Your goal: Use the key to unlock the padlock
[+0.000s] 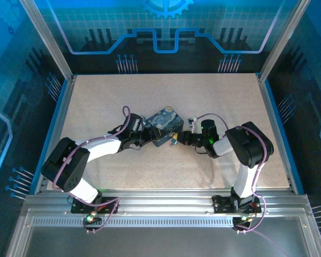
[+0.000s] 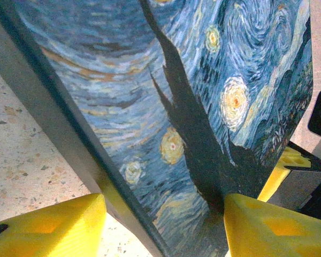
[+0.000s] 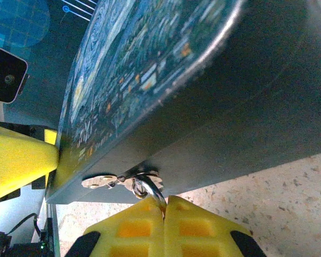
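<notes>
There's the left claw (image 2: 163, 202) clamping the starry tin (image 2: 203, 107) across its sides. The right claw (image 3: 165, 202), pressed together, pinches the padlock's shackle at the latch on the tin's front wall.

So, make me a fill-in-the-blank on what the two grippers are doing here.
1. The left gripper clamps the starry-print tin with two ____ fingers.
2. The right gripper is ____ on a curved metal bar, apparently the padlock's shackle.
3. Seen from above, the tin lies ____ the two grippers.
Missing words: yellow; shut; between.
</notes>
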Controlling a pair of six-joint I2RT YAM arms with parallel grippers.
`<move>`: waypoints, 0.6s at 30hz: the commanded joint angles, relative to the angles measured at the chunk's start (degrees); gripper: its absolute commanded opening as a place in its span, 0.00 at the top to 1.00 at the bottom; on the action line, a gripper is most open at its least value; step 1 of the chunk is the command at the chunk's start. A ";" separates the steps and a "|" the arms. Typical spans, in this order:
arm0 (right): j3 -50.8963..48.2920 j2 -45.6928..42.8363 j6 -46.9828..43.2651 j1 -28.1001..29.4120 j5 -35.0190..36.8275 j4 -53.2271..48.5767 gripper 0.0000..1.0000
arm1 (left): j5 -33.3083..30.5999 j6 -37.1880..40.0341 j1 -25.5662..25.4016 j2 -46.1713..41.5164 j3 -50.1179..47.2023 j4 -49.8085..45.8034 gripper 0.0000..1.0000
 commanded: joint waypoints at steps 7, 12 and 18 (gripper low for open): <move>-0.31 -3.02 1.78 -0.89 3.04 2.65 0.97 | 0.01 -0.06 -1.08 1.15 -3.21 -5.23 0.37; -0.94 -4.19 1.07 -1.20 3.88 1.38 0.97 | -0.09 0.20 -0.99 0.15 -3.17 -5.31 0.35; -1.73 -7.09 -1.98 -1.55 5.23 -3.49 0.97 | -0.21 2.38 -0.04 -1.92 -1.04 -7.43 0.30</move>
